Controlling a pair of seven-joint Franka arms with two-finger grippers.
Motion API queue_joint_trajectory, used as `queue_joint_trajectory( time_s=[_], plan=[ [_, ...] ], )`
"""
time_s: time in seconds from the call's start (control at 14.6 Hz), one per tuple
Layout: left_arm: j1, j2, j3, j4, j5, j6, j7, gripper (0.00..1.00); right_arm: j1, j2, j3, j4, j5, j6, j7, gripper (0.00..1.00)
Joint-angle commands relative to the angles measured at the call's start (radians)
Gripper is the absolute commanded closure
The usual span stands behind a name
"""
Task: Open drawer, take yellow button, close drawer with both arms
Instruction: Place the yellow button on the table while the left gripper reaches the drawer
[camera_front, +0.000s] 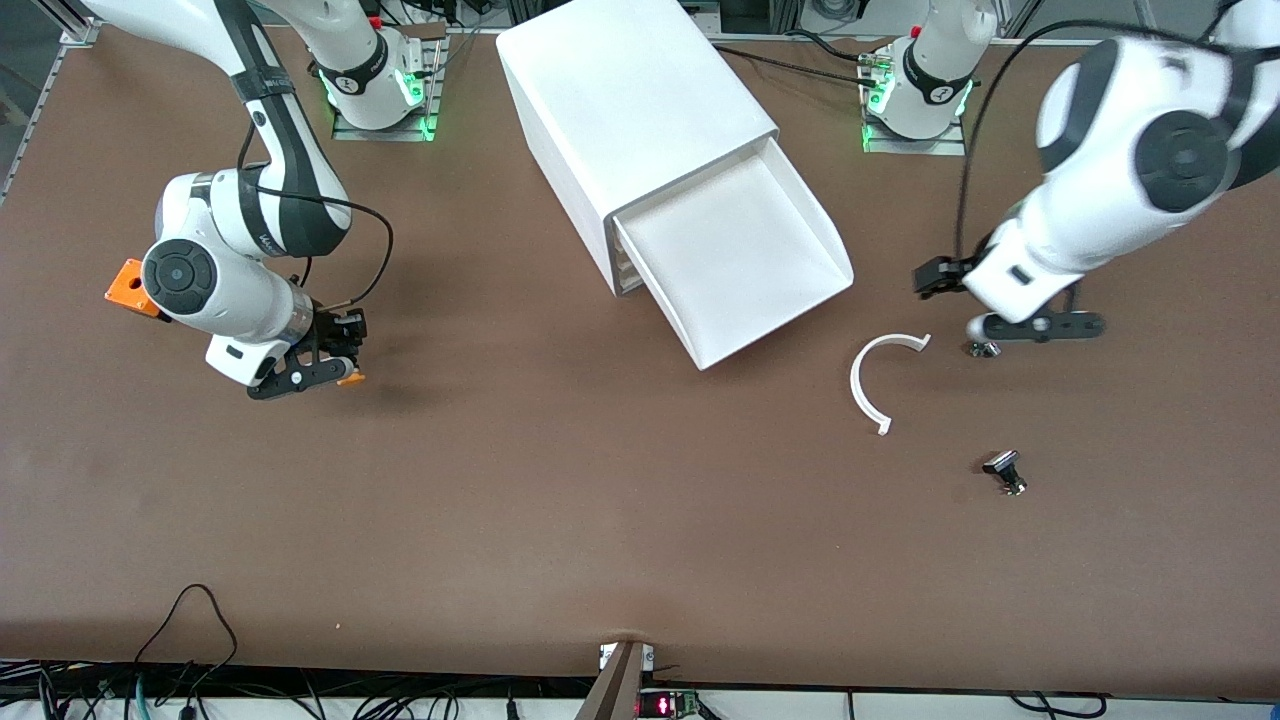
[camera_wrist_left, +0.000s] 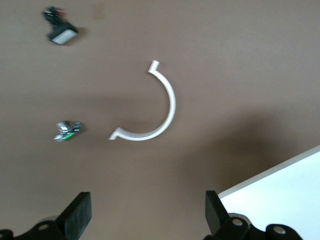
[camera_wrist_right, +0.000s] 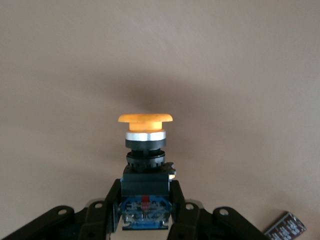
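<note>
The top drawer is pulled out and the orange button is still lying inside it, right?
Not quite. The drawer is pulled out, but it holds nothing. The button is gripped in the right gripper, over bare table toward the right arm's end. The right wrist view shows it best; the front view shows the bare tray.

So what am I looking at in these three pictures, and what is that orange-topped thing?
Two white robot arms work at a brown table. One picture looks down from across it; the other two come from cameras on each arm's wrist. The right gripper holds the button, an orange-capped push switch, in its fingers over bare table. The left gripper hangs open above a white curved strip and small metal parts. Between the arms stands a white cabinet with its top drawer pulled out.
</note>
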Motion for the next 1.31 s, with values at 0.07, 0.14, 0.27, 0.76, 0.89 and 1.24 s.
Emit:
queue_joint_trajectory(
  time_s=[0.07,0.14,0.27,0.76,0.89,1.24],
  plan=[
    [-0.020,0.057,-0.029,-0.029,-0.015,0.129,-0.171,0.00,-0.125,-0.005,0.020,-0.163,-0.030,0.223,-0.135,0.73],
    [-0.033,0.074,-0.029,-0.029,-0.027,0.164,-0.207,0.00,-0.148,0.005,0.020,-0.195,-0.030,0.282,-0.180,0.73],
    [-0.047,0.106,-0.029,-0.051,-0.039,0.248,-0.264,0.00,-0.197,0.028,0.020,-0.215,-0.030,0.342,-0.289,0.73],
    [-0.077,0.100,-0.089,-0.138,-0.084,0.342,-0.359,0.00,-0.234,0.005,0.023,-0.208,-0.025,0.339,-0.394,0.00],
    [-0.077,0.088,-0.094,-0.160,-0.163,0.338,-0.415,0.00,-0.234,-0.011,0.030,-0.203,-0.027,0.338,-0.389,0.00],
    [-0.077,0.064,-0.153,-0.215,-0.225,0.336,-0.469,0.00,-0.232,-0.037,0.104,-0.105,-0.002,0.283,-0.377,0.00]
  ],
)
